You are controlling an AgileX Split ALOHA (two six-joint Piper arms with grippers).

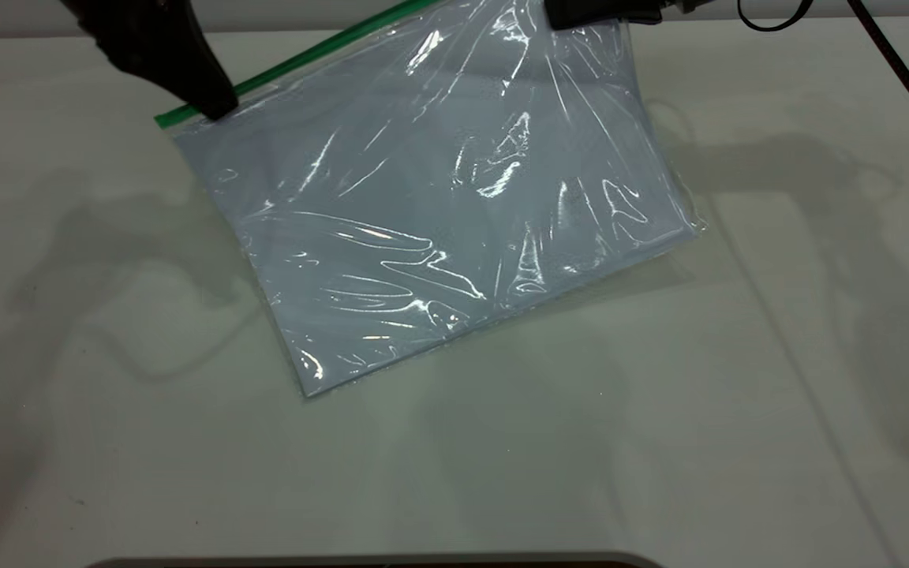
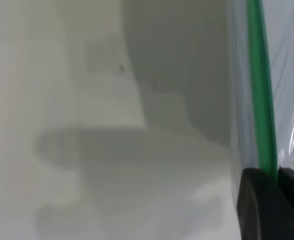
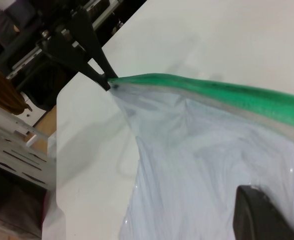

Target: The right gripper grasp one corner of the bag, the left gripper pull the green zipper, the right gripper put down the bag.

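Observation:
The clear bag (image 1: 439,213) with pale bluish sheets inside is tilted: its far edge is raised and its near corner rests on the table. My right gripper (image 1: 581,16) holds the raised far right corner, shut on it. Only one of its fingers (image 3: 261,215) shows in the right wrist view, against the bag (image 3: 196,165). My left gripper (image 1: 218,106) is shut on the left end of the green zipper (image 1: 304,55). The left wrist view shows the green zipper (image 2: 260,90) running into the left gripper (image 2: 276,175). The slider tab is hidden in the jaws. The right wrist view shows the left gripper (image 3: 104,80) at the zipper's (image 3: 226,90) far end.
The white table (image 1: 738,394) carries only the bag. A black cable (image 1: 904,71) runs along the far right. A dark rounded edge (image 1: 375,562) lies at the table's front. Metal rig frames (image 3: 22,140) stand beyond the table's edge behind the left arm.

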